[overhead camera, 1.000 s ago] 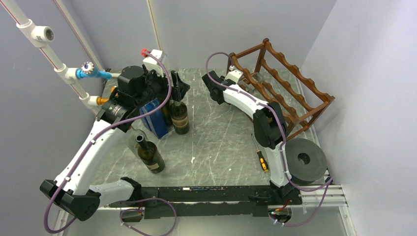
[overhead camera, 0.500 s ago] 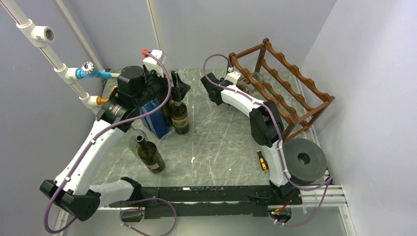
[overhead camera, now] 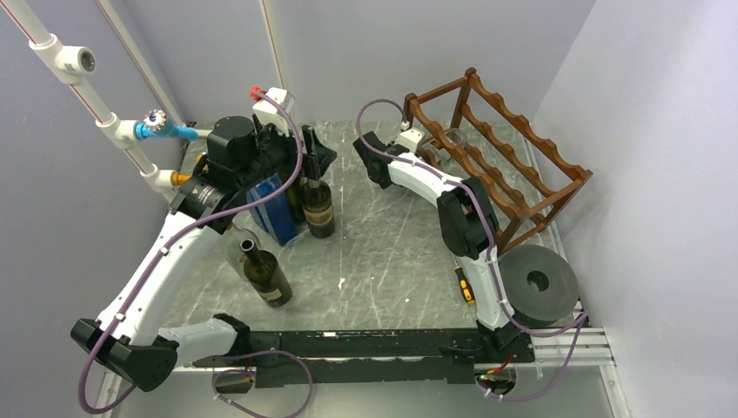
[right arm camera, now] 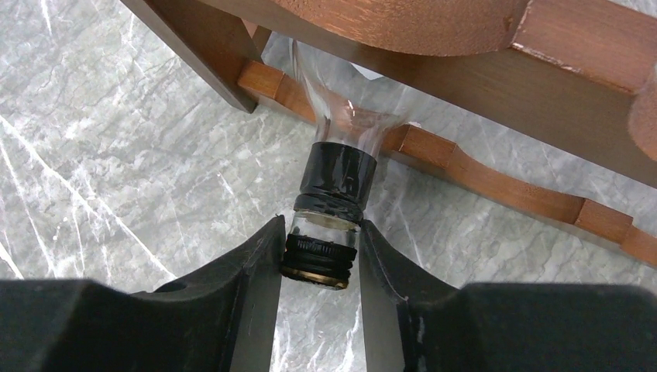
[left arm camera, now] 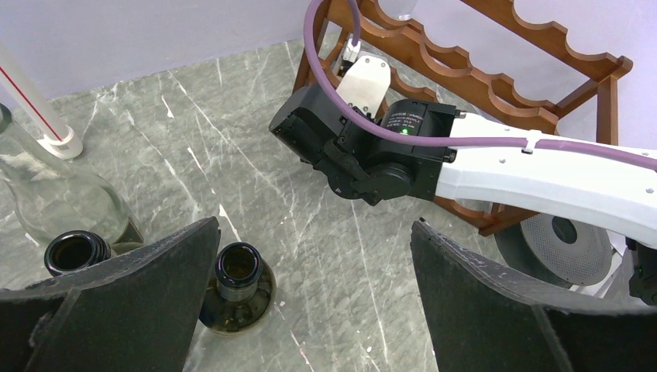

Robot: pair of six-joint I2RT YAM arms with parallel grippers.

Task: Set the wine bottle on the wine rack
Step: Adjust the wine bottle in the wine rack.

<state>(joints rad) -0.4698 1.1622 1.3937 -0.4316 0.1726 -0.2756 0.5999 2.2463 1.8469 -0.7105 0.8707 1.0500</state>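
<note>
A clear wine bottle (right arm camera: 338,182) lies in the bottom tier of the dark reddish-brown wine rack (right arm camera: 480,70), its neck sticking out over the marble. My right gripper (right arm camera: 319,232) is shut on the threaded mouth, both fingers touching it. From above, the right gripper (overhead camera: 370,155) sits at the left front corner of the wine rack (overhead camera: 513,148). My left gripper (left arm camera: 314,232) hangs wide open above an upright dark bottle (left arm camera: 239,267), whose mouth is beside the left finger. Nothing is between the left fingers.
Another dark bottle (overhead camera: 264,272) stands nearer the left arm, with a clear glass bottle (left arm camera: 46,194) behind it. A blue box (overhead camera: 274,209) leans by the dark bottles. A screwdriver (overhead camera: 464,283) and a grey roll (overhead camera: 540,283) lie beside the right arm's base.
The right fingers have closed in on the clear bottle's mouth, and the right wrist has shifted slightly left. The left arm has not moved.
</note>
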